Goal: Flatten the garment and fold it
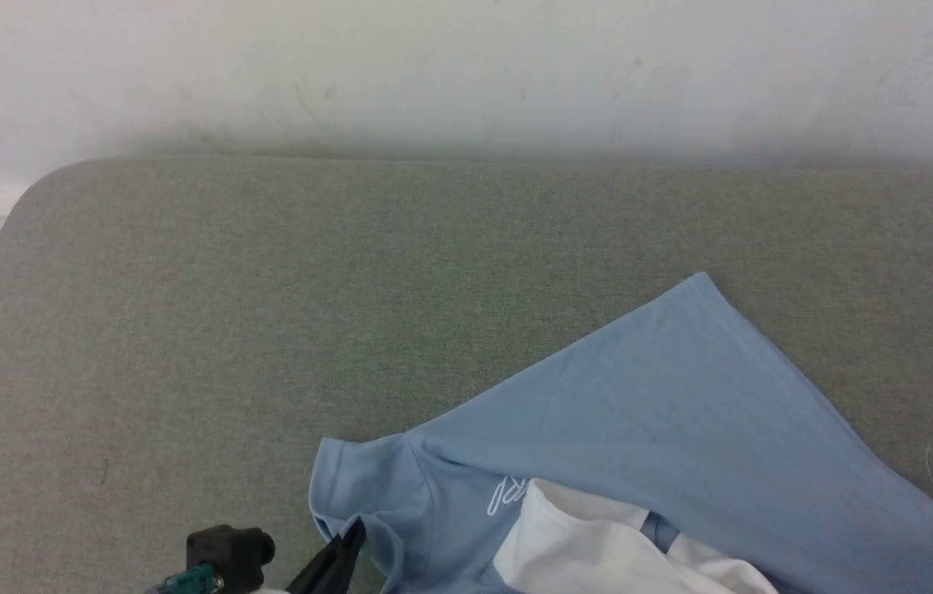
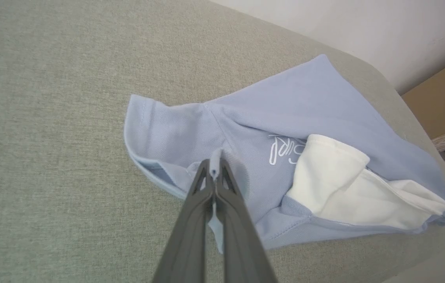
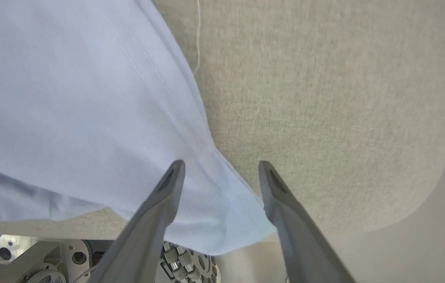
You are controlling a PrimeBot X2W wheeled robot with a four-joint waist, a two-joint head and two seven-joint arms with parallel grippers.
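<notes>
Left gripper (image 2: 214,173) clamps the garment (image 1: 664,412) beside its sleeve; right gripper (image 3: 221,168), jaws apart over its hem, could let it slip.

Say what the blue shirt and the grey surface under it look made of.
The blue shirt looks like soft cotton-type knit: fine pebbled texture, matte, draping in loose folds. The grey surface looks like woven or felted upholstery fabric: heathered, matte grain; what is beneath cannot be told.

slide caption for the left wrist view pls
Left gripper shut on a fold of the crumpled polo, lying on a grey fabric surface.
</notes>
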